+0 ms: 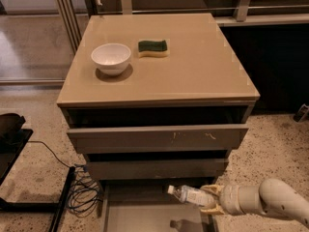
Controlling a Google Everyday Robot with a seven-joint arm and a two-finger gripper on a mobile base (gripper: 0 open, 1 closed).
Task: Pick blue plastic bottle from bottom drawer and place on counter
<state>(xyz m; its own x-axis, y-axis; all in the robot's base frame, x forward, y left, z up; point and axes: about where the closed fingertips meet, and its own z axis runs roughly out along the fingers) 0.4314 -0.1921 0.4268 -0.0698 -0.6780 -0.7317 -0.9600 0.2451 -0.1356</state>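
Note:
The blue plastic bottle [189, 194], clear with a white cap and white label, is held nearly level, cap to the left, above the open bottom drawer [140, 216]. My gripper [210, 199] is shut on its right end, with the cream-coloured arm coming in from the lower right. The bottle's shadow lies on the drawer floor below it. The counter [203, 71], a glossy beige top, is well above the gripper.
A white bowl [111, 58] and a green-and-yellow sponge [153, 47] sit on the counter's back left. Two grey drawers [157, 138] jut out above the bottom drawer. Black cables [79, 192] and a black stand lie on the floor at left.

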